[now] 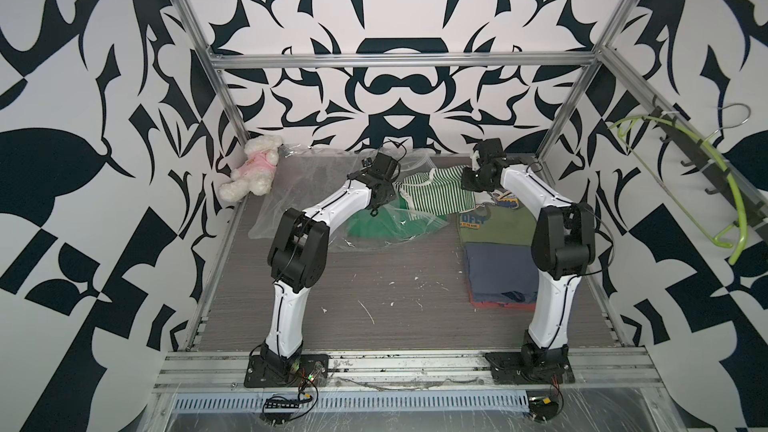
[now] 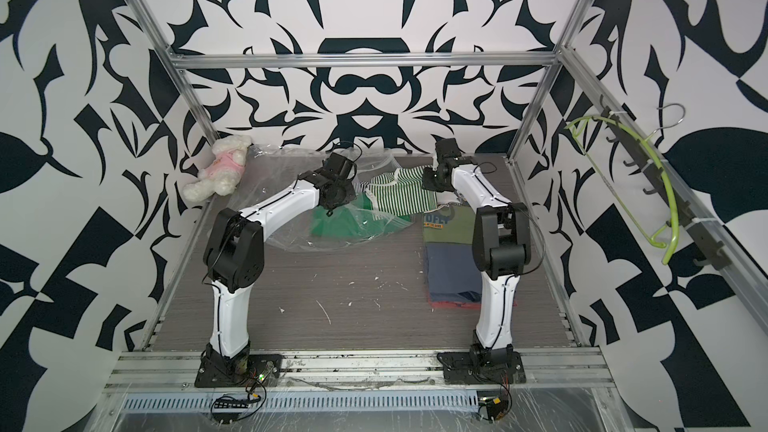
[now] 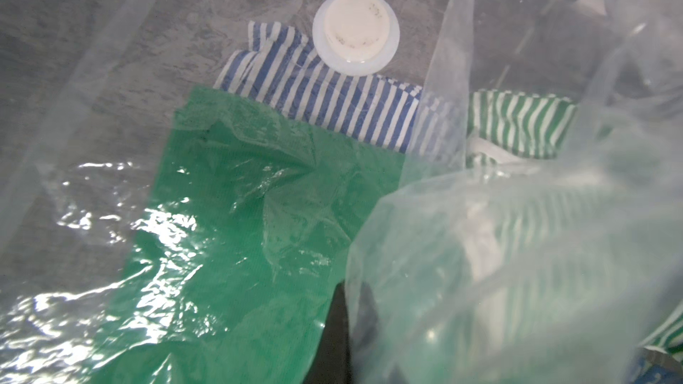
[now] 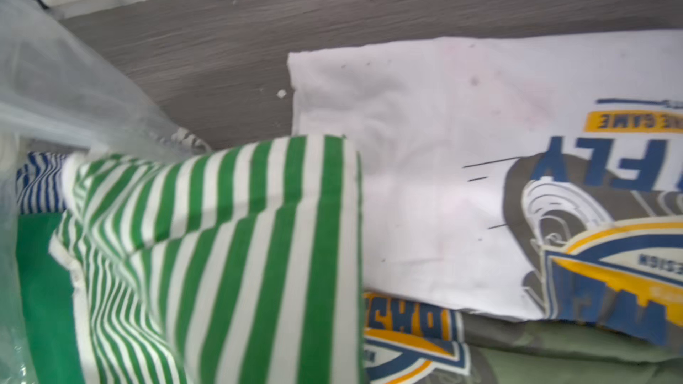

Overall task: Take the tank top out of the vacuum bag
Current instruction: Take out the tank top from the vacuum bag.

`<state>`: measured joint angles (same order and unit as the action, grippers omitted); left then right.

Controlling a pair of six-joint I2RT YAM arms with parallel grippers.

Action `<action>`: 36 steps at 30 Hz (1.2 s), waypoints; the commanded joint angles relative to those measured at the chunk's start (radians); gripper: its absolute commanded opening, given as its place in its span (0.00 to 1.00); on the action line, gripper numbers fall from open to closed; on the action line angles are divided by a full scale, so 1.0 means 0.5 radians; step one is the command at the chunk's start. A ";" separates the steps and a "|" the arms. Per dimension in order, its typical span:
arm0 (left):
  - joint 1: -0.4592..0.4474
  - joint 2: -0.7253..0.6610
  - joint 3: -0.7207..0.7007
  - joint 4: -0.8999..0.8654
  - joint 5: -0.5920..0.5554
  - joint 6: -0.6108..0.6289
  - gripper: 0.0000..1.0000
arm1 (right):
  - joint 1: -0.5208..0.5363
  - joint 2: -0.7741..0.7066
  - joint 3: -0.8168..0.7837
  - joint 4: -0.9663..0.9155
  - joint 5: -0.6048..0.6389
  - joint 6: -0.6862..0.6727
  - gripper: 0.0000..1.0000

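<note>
The vacuum bag (image 1: pixel 299 189) is crinkly clear plastic spread over the back left of the table, and its round white valve (image 3: pixel 355 31) shows in the left wrist view. A plain green garment (image 3: pixel 240 216) and a blue-striped one (image 3: pixel 332 108) lie inside it. My left gripper (image 3: pixel 353 289) is shut, pinching a fold of the bag's plastic. The green-and-white striped tank top (image 1: pixel 432 197) reaches out of the bag's mouth toward the right. My right gripper (image 1: pixel 469 184) is shut on the tank top (image 4: pixel 221 253), whose cloth hides the fingers in the right wrist view.
A white plush toy (image 1: pixel 253 168) in a pink shirt lies in the back left corner. To the right lie a white printed shirt (image 4: pixel 425 142), an olive shirt (image 1: pixel 494 226) and a folded navy garment (image 1: pixel 494 272). A green hanger (image 1: pixel 706 184) hangs on the right wall rail.
</note>
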<state>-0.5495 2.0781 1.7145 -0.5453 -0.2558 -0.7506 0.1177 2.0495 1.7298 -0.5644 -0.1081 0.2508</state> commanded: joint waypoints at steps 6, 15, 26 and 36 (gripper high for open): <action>0.038 0.114 0.099 -0.124 0.009 -0.002 0.00 | -0.201 -0.148 0.125 0.039 0.086 -0.068 0.00; 0.040 0.121 0.085 -0.122 0.024 -0.009 0.00 | -0.302 -0.092 0.149 0.029 0.202 -0.146 0.00; 0.104 0.103 0.040 -0.186 0.002 -0.027 0.00 | -0.407 -0.133 0.074 0.038 0.311 -0.161 0.00; 0.231 -0.036 -0.185 -0.131 0.000 -0.071 0.00 | -0.428 -0.032 0.047 0.020 0.458 -0.093 0.00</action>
<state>-0.4519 2.1082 1.6459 -0.5949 -0.2379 -0.7811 -0.0841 2.0293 1.7458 -0.5716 0.0696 0.1848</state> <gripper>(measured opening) 0.064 0.054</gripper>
